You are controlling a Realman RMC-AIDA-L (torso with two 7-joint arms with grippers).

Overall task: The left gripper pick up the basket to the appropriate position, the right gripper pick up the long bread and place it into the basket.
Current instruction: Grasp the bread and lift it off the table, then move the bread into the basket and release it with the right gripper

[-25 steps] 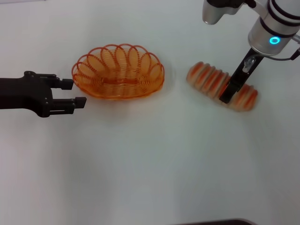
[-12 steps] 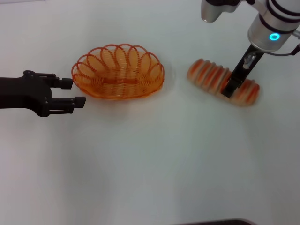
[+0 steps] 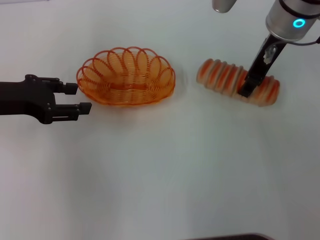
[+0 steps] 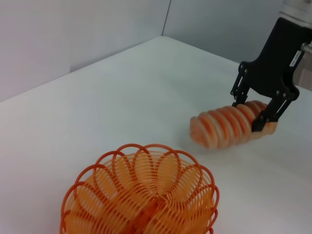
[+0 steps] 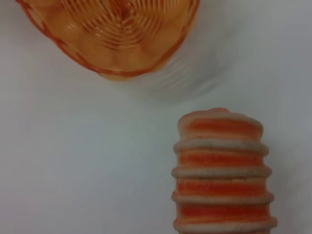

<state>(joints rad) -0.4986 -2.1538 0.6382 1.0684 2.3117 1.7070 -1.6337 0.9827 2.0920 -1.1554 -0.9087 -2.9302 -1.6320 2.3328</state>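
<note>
- Holding the long bread (image 3: 237,83) tight, the right gripper (image 3: 248,86) has its two black fingers squeezed on the loaf, past the middle, nearer its right end.
- The left wrist view shows this well: one finger (image 4: 238,95) sits on the far side of the bread (image 4: 229,126) and the other on the near side.
- A second ago the bread was lower in the head view and sloped down more to the right. Now it is higher and lies more level, and the arm above it has gone up too.
- I think this means the bread is coming off the white table (image 3: 160,175). The grab has worked.
- The bread looks smeared at its edges, so it is likely moving right now.
- The basket (image 3: 126,76) sits on the table at about 9 o'clock from the bread, a little way apart. Nothing is inside it.
- The left gripper (image 3: 75,98) hangs just beside the basket, at the basket's 8 o'clock. Its fingers are spread apart and hold nothing. It has not moved.
- Next, I think the bread must travel toward 9 o'clock and go down into the basket, lying the long way so it fits.
</note>
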